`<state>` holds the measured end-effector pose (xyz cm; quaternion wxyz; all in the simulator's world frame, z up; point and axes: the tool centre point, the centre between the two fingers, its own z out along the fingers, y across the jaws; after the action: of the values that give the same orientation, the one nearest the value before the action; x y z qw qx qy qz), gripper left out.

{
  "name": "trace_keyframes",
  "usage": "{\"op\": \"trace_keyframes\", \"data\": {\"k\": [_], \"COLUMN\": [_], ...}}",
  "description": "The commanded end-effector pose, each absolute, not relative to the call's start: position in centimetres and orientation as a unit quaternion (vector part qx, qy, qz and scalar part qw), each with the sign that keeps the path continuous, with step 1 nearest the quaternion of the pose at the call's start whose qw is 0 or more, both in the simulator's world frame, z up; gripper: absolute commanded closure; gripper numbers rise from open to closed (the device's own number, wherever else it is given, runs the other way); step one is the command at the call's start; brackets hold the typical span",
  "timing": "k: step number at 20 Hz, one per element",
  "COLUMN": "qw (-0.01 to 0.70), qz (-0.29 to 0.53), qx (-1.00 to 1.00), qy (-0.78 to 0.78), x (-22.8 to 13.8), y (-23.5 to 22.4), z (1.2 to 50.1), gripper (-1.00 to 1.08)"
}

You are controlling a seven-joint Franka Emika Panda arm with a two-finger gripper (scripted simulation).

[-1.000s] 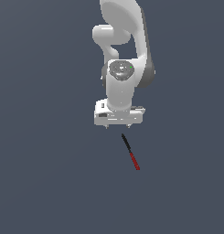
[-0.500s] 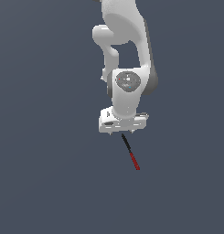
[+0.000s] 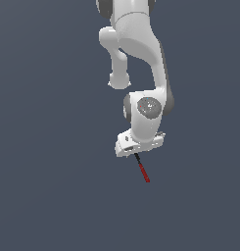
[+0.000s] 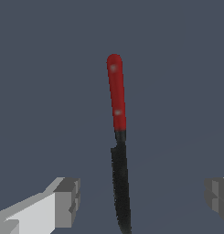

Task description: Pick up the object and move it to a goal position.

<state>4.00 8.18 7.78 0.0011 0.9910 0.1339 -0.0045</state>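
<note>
No legible txt, labels, nos. or signs in either view.

**A plain grey-blue surface with one knife on it**

The supporting surface (image 3: 48,196) is a flat, uniform slate grey-blue plane that fills both views from edge to edge. It shows no edges, seams, texture or markings, so its extent cannot be told.

The only thing lying on it is the knife (image 3: 142,169), thin and short. In the exterior view it runs on a slant, its black half at the upper end and its red half lower, toward the exterior view's right. The wrist view shows the knife (image 4: 119,137) closer: a rounded red handle joined to a darker, slightly flatter black blade, with bare surface along both sides.
</note>
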Motion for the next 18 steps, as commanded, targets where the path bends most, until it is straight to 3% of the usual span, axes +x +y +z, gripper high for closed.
{"op": "trace_keyframes", "data": {"k": [1,18], "qw": [0.001,0.000], "qz": [-0.002,0.000], "qx": [0.989,0.987], "qy": [0.147,0.160], "x": [4.4,4.7], "y": [8.8,9.5], "z": [6.9,3.0], "gripper": [-0.92,-0.92]}}
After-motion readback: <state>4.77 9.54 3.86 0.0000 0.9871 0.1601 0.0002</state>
